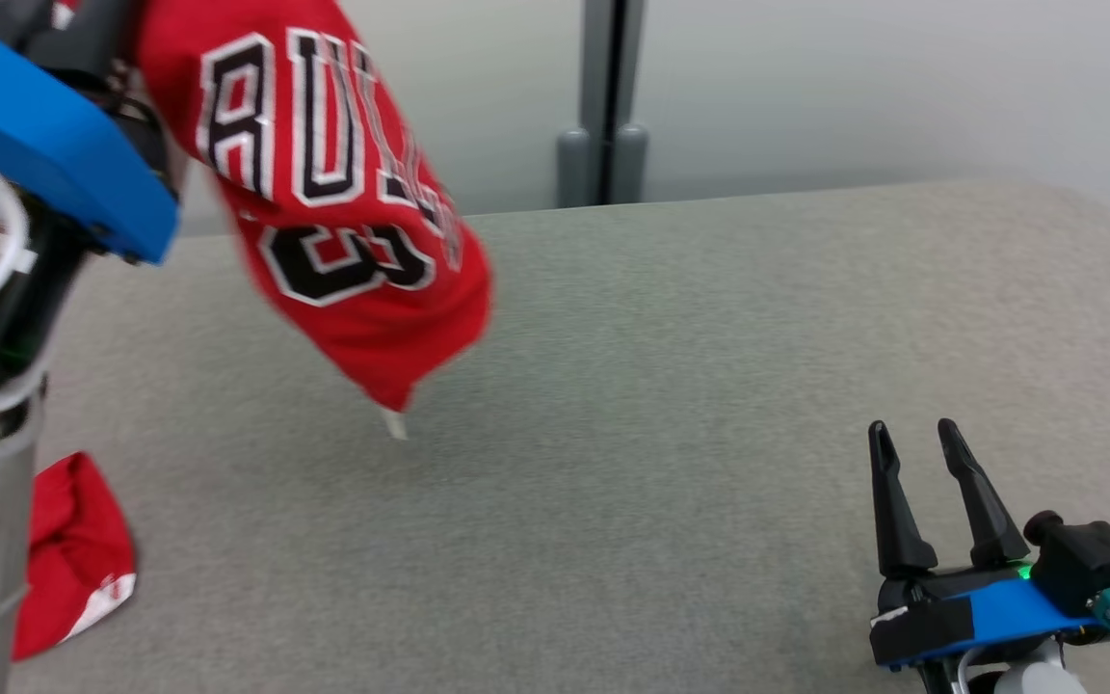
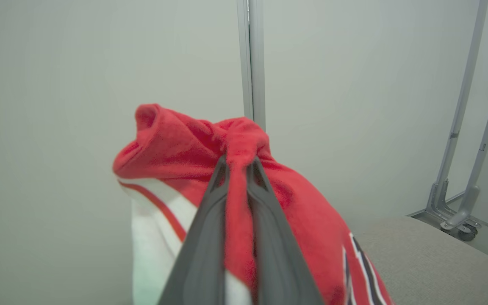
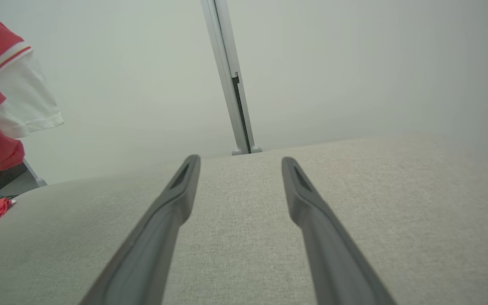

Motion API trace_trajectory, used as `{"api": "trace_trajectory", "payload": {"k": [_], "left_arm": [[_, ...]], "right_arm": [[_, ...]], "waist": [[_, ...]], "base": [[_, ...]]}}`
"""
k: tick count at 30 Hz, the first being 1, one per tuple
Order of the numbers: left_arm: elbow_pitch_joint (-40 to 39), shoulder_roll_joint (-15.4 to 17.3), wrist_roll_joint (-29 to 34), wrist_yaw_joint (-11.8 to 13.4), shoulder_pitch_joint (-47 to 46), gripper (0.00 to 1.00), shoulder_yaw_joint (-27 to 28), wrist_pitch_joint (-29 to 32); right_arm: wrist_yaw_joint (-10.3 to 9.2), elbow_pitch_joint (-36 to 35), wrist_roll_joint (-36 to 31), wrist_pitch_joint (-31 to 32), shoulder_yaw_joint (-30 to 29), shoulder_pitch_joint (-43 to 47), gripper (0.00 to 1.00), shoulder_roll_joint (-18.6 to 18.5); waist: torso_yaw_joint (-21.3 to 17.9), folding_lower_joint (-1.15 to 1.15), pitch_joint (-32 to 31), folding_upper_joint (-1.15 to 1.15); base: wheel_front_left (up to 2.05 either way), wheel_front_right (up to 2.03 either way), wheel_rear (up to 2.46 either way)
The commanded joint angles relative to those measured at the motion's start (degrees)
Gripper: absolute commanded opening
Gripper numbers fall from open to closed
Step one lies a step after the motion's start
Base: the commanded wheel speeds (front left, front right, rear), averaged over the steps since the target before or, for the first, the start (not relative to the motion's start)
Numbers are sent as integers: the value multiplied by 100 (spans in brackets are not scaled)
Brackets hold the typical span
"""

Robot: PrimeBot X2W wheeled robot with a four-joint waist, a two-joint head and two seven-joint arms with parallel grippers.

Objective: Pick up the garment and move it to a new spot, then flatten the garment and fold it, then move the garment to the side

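Far left, the left gripper [image 2: 237, 163] is pinched nearly shut on a bunched-up fold of the red jersey [image 1: 324, 193], which dangles in the air over the left part of the grey table [image 1: 661, 434]. Another bit of red cloth [image 1: 73, 549] lies at the table's near left edge. Over on the right, the right gripper [image 1: 913, 434] sits low with fingers spread wide, holding nothing.

One red jersey with black-and-white lettering [image 1: 324, 193] hangs above the far left corner of the single grey fabric-covered surface [image 1: 661, 386]. One further red cloth piece with white trim [image 1: 73, 549] lies at the near left edge; whether it is a second garment cannot be told. There are two grippers, the left gripper [image 2: 238, 163] and the right gripper [image 1: 913, 429], with two dark fingers each. Grey upright posts stand beyond the far edge.
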Motion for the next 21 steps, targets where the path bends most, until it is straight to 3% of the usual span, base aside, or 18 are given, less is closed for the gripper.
{"api": "trace_trajectory", "payload": {"k": [1,8,16,17,18,20,21], "left_arm": [[-51,-48,-28,-39,27,0,-84,21],[141,-259,157,-246,553,0,-903,-188],[1718,-698,732,-278,1462,0,-1919,-1288],[1977,-796,790,-268,1533,30,-1993,-1450],[2251,-896,816,-238,1607,40,-2058,-1588],[2739,-1089,842,-204,1719,100,-2144,-1831],[2954,-1194,819,-170,1764,100,-2157,-1945]], "right_arm": [[3,5,27,-30,41,-11,100,-21],[3,-29,102,-38,114,-67,100,-20],[3,-54,110,-45,124,-162,100,-19],[3,-61,115,-44,132,-166,100,-19],[3,-66,116,-45,135,-163,100,-20],[3,-72,107,-45,137,-138,100,-19],[3,-68,93,-45,133,-125,100,-20]], "waist": [[-232,1,-88,0],[-899,1,84,0],[-1324,1,297,0],[-1347,1,305,0],[-1361,1,305,0],[-1360,1,300,0],[-1342,1,287,0]], "base": [[0,0,0],[0,0,0],[0,0,0],[0,0,0],[0,0,0],[0,0,0],[0,0,0]]}}
